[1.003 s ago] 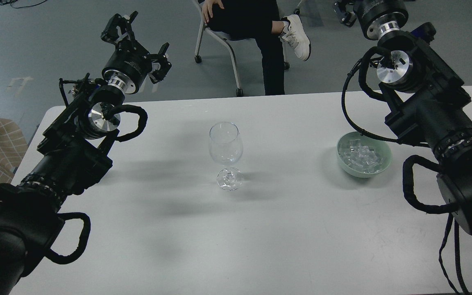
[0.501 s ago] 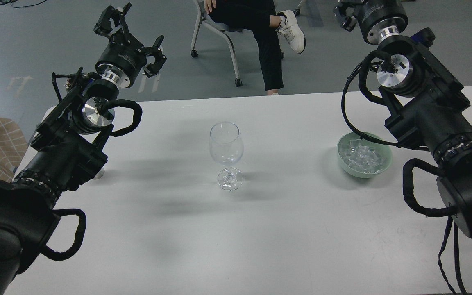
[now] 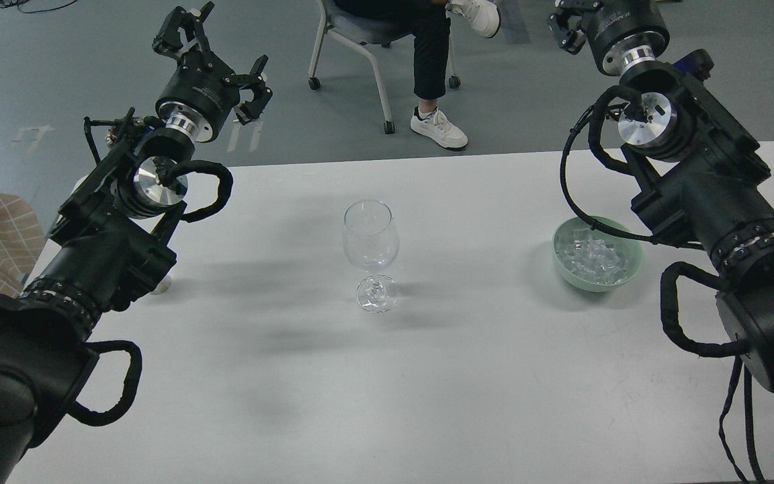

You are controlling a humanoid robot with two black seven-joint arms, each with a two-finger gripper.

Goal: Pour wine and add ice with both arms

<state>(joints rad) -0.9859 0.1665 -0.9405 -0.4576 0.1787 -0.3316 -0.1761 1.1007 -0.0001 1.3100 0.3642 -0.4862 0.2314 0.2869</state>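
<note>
Head view: upper left of the frame, the left gripper [image 3: 219, 42] hangs over the grey floor beyond the table's far edge, claws spread wide and holding nothing, while the right gripper [image 3: 572, 23] is cut off at the top right edge, so whether it's open can't be told. Centre frame, the wine glass [image 3: 371, 252] stands upright on the white table [image 3: 467, 376]. Right of it and well apart, the ice [image 3: 592, 255] sits piled in a pale green bowl [image 3: 631, 271], partly under the right arm's cable.
</note>
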